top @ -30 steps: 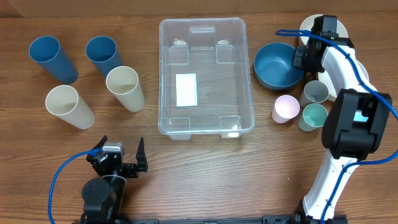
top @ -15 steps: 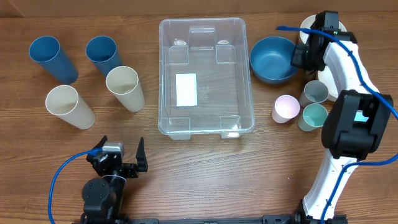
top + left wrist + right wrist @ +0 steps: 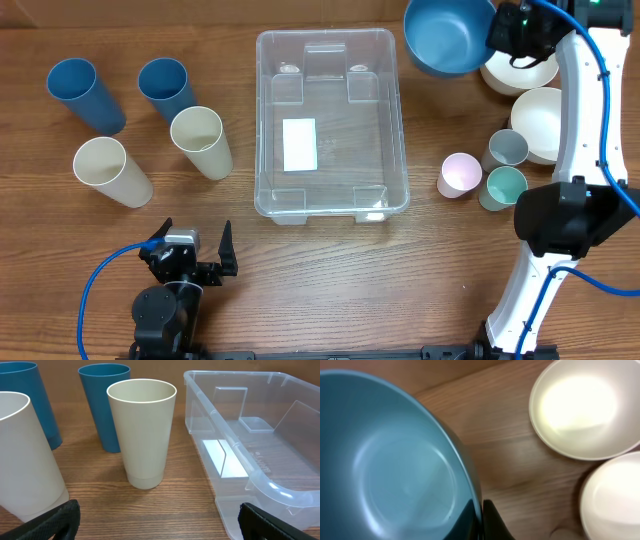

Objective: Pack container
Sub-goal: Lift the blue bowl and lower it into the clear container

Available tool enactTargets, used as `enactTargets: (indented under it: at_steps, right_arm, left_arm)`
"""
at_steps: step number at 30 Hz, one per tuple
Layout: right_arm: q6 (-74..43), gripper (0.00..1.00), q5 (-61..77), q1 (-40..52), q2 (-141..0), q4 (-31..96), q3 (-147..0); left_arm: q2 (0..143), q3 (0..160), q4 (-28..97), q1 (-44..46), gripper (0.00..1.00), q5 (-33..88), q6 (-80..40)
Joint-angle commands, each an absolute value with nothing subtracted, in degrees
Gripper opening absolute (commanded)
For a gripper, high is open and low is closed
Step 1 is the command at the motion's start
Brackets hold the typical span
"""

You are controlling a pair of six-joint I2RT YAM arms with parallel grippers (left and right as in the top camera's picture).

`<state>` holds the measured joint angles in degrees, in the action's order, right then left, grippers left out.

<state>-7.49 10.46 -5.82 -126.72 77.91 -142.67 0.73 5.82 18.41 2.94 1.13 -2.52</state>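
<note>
**Task status.** The container (image 3: 345,140) sat at the centre of the overhead frame. Its floor was bare except for the white label (image 3: 299,143), so no item had been packed. The task was judged to be at its first transfer.

**Right arm.** The right gripper (image 3: 500,30) was at the upper right of the overhead frame. Its fingers were pinched on the rim of the blue bowl (image 3: 448,35). The right wrist view showed the rim clamped between both fingers at the lower centre of that frame. The bowl appeared raised off the table (image 3: 450,270). It lay just right of the container's upper right corner and was not yet over the opening.

**Left arm.** The left gripper (image 3: 195,245) was at the lower left of the overhead frame. Its fingers were spread and held nothing.

**Items outside the container.**
- Left of the container: two blue cups (image 3: 85,93) (image 3: 167,88) and two cream cups (image 3: 112,170) (image 3: 200,140), all upright.
- Right of the container: a pink cup (image 3: 459,173), a grey cup (image 3: 506,149) and a teal cup (image 3: 501,186), close together.
- Right edge: two white bowls (image 3: 543,110) (image 3: 520,72), the upper one partly hidden by the arm.

**Work left.** The bowl needed to be carried left over the opening and lowered inside. The remaining items would plausibly follow.
</note>
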Motion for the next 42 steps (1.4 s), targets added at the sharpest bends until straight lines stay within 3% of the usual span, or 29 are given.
enactTargets:
  at_steps: [1,7,10,22,33,34,36,37,42]
  right_arm:
    - [-7.0,0.04,13.8,-0.6,-123.9,80.2,-147.2]
    - [-7.5,0.04,5.0,15.3,-124.1,79.3,-144.7]
    - [-7.5,0.04,3.5,18.3,-124.4,75.4,-139.4]
    - [-7.7,0.04,3.5,18.7,-124.7,50.2,-115.9]
    - [-9.0,0.04,3.9,18.7,-132.8,43.7,-115.4]
    - [-9.0,0.11,3.9,18.7,-132.8,43.0,-115.4]
    - [-9.0,0.54,3.9,18.7,-132.8,42.7,-115.4]
    - [-8.9,0.58,3.9,18.7,-132.8,43.2,-115.6]
    - [-8.5,0.59,4.2,19.0,-132.2,54.2,-127.0]
  left_arm:
    - [0.3,5.5,18.2,2.6,1.0,1.9,-1.4]
    - [0.3,5.5,18.2,2.6,1.0,1.9,-1.4]
    - [0.3,5.5,18.2,2.6,1.0,1.9,-1.4]
    - [0.3,5.5,18.2,2.6,1.0,1.9,-1.4]
    - [0.3,5.5,18.2,2.6,1.0,1.9,-1.4]
    - [0.3,5.5,18.2,2.6,1.0,1.9,-1.4]
    - [0.3,5.5,18.2,2.6,1.0,1.9,-1.4]
    - [0.3,5.5,18.2,2.6,1.0,2.0,-1.4]
    - [0.3,5.5,18.2,2.6,1.0,1.9,-1.4]
